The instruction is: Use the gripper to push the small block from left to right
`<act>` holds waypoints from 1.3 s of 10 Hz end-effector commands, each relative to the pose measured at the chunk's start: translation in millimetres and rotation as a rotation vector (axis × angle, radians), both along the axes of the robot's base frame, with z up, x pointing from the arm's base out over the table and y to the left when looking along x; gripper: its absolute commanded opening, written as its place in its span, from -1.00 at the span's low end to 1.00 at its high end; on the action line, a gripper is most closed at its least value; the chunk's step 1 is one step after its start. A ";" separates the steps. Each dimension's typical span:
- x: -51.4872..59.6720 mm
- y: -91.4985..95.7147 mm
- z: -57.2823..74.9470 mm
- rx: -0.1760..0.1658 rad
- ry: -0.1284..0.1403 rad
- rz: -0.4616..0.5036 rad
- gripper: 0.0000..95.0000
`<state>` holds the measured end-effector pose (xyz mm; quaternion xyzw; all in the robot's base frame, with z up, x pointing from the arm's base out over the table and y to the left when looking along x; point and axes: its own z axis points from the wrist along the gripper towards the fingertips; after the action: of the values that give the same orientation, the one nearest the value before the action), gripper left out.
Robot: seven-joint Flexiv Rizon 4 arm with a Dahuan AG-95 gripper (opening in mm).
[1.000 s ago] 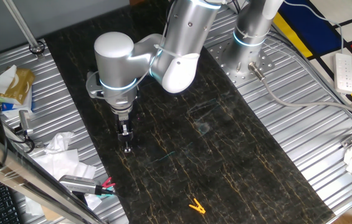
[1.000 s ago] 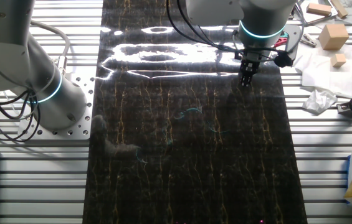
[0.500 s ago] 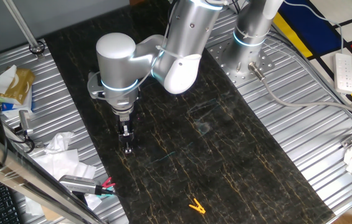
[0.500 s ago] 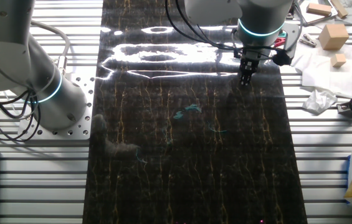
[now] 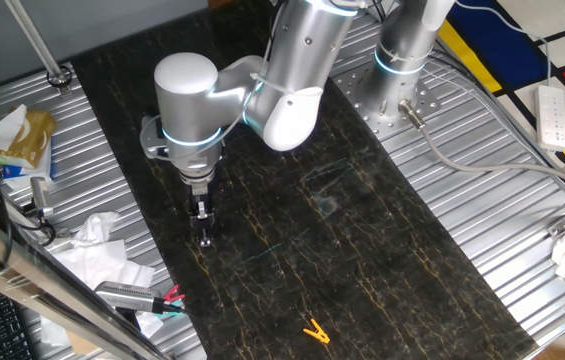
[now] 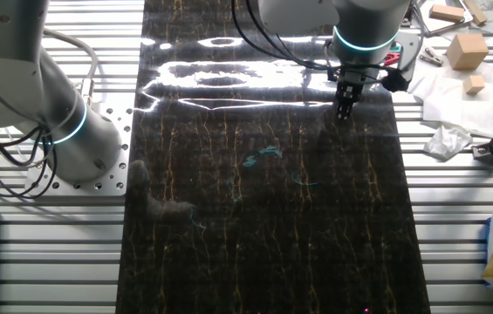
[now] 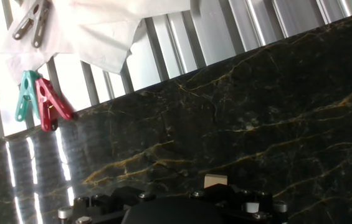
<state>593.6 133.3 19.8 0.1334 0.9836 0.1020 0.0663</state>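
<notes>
ok, left to right in one fixed view: crumpled tissue [image 5: 97, 245] and some red and teal clips [image 5: 167, 298] sit on the ribbed metal counter [image 5: 532, 260] at the left edge of the dark marble mat [image 5: 362, 250]. tool [image 5: 203, 238] points straight down onto the mat near that left edge, tip at or just above the surface, cyan ring [image 5: 194, 140] lit on the wrist above it. small block [image 7: 215, 181] not visible in this view, hidden at the tool tip. yellow clip [image 5: 314, 331] lies on the mat well apart, toward the near end. second arm's base [image 5: 392, 95] is bolted at the far right of the mat.

other fixed view: second arm [image 6: 37, 105] on the left, tool [image 6: 344, 112] at the far right part of the mat [image 6: 263, 218], close to its edge. bigger wooden blocks [image 6: 466, 51] lie on tissue on the counter [image 6: 464, 209] to the right, off the mat.

hand view: teal and red clips [image 7: 35, 99] top left beside the tissue [image 7: 95, 31], on the metal slats. small block is a light wooden cube at bottom centre, resting on the marble [image 7: 256, 106] right against the tool body, between the fingers' line. can't tell if the fingers are closed or apart; tips too dark and small in both fixed views, out of sight in the hand view.
</notes>
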 end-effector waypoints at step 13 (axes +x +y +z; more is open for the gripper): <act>1.4 1.1 -1.3 -0.053 0.003 0.029 1.00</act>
<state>595.8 133.9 17.7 0.1185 0.9877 0.0746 0.0690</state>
